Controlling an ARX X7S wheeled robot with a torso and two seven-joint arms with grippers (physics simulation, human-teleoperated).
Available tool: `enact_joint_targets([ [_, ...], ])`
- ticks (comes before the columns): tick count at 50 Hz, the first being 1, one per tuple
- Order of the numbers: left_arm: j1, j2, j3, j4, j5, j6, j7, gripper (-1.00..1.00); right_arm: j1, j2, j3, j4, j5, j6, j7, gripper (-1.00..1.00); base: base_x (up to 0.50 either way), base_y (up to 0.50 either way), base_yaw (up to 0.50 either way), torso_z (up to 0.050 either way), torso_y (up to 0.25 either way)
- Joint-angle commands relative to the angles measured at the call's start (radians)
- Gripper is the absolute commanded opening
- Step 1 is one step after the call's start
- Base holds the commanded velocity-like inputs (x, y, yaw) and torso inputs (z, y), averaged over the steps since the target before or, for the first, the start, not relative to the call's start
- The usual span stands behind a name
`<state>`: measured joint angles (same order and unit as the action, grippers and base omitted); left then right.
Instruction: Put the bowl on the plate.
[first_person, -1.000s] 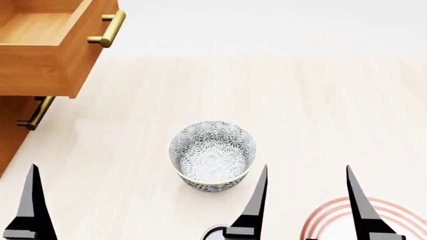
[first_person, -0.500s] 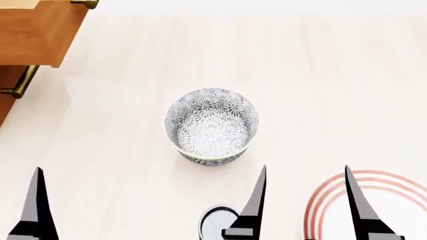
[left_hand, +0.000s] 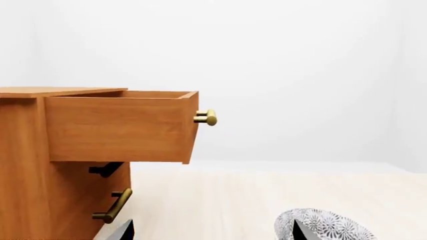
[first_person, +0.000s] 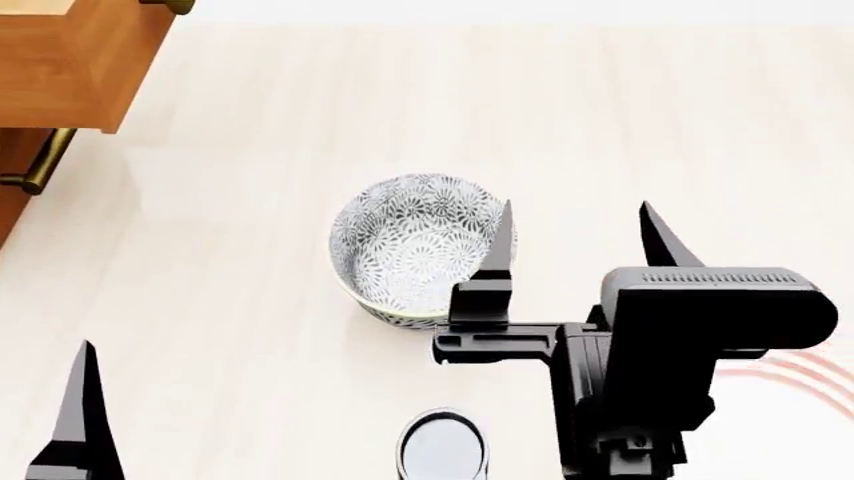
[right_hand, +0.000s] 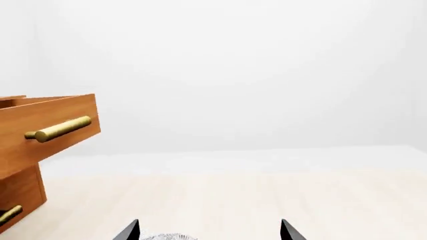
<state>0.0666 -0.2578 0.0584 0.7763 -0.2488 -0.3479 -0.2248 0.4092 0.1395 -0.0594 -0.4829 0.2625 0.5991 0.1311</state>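
Observation:
The bowl (first_person: 414, 250), deep and covered in grey flower motifs, stands upright on the pale wooden table. My right gripper (first_person: 575, 215) is open and holds nothing. Its left finger (first_person: 499, 240) overlaps the bowl's right rim, and the other finger stands to the right of the bowl. In the right wrist view only the bowl's rim (right_hand: 163, 237) shows, next to one fingertip of the gripper (right_hand: 210, 232). The right arm hides the left part of the plate (first_person: 807, 372), so only a stretch of its red rings is visible. My left gripper (left_hand: 212, 234) is open and empty, low at the near left, with the bowl (left_hand: 333, 226) behind one fingertip.
A wooden cabinet (first_person: 60, 60) with a pulled-out top drawer and brass handles (first_person: 40, 165) stands at the far left. A small round white object with a dark rim (first_person: 443, 448) lies near the front edge, in front of the bowl.
The right arm has moved forward across the table. Its open gripper now stands at the bowl's right rim and covers the left part of the plate. The left gripper stays put.

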Motion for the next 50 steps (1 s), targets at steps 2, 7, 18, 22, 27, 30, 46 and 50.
enact_joint_targets([
  [2,-0.003,-0.01,-0.001,-0.003,-0.013,-0.001,-0.011,1.0,0.131,-0.008,0.007,0.112,0.063,0.038,-0.026,1.0,0.0,0.0,0.0,0.0,0.0],
  [7,-0.004,-0.014,-0.001,-0.003,-0.017,-0.002,-0.016,1.0,0.158,-0.011,-0.004,0.152,0.064,0.029,-0.031,1.0,0.0,0.0,0.0,0.0,0.0],
  [18,-0.007,-0.021,-0.001,-0.008,-0.025,0.003,-0.024,1.0,0.228,-0.021,-0.012,0.283,0.094,0.046,-0.045,1.0,0.0,0.0,0.0,0.0,0.0],
  [22,-0.006,-0.023,0.002,-0.007,-0.025,0.003,-0.027,1.0,0.248,-0.026,-0.012,0.333,0.106,0.057,-0.05,1.0,0.0,0.0,0.0,0.0,0.0],
  [27,-0.005,-0.026,0.004,-0.01,-0.027,0.008,-0.03,1.0,0.266,-0.04,0.007,0.392,0.142,0.065,-0.059,1.0,0.0,0.0,0.0,0.0,0.0],
  [30,-0.007,-0.028,0.004,-0.006,-0.029,0.003,-0.034,1.0,0.28,-0.043,0.017,0.431,0.164,0.081,-0.065,1.0,0.0,0.0,0.0,0.0,0.0],
  [46,-0.009,-0.034,0.006,-0.016,-0.035,0.008,-0.048,1.0,0.361,-0.04,0.024,0.596,0.211,0.139,-0.08,1.0,0.0,0.0,0.0,0.0,0.0],
  [50,-0.01,-0.036,0.007,-0.017,-0.037,0.008,-0.051,1.0,0.371,-0.044,0.028,0.63,0.222,0.132,-0.087,1.0,0.0,0.0,0.0,0.0,0.0],
])
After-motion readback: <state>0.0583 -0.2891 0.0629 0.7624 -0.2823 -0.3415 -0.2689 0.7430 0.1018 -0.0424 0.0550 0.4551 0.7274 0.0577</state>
